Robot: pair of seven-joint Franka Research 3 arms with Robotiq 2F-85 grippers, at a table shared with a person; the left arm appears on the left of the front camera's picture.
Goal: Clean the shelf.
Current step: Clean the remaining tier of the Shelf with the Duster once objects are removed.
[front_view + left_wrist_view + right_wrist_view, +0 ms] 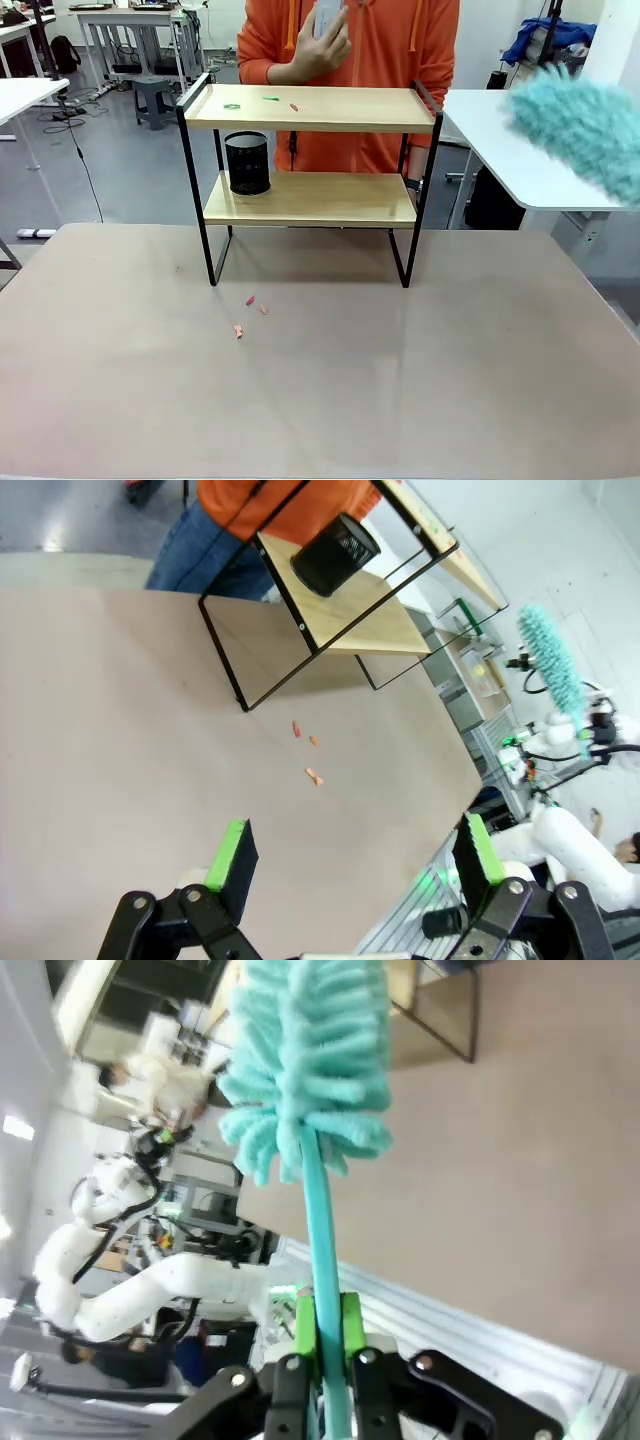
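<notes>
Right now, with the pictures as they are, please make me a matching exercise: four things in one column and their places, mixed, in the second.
1. black mesh cup
2. teal duster
3. green scraps
4. pink scraps

A. on the table, before the shelf
B. upper board of the shelf
C. in the right gripper
D. lower board of the shelf

Pairs: 1-D, 2-C, 3-B, 4-A

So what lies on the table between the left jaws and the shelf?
In the left wrist view, three small orange scraps lie on otherwise bare table before the shelf.
</notes>
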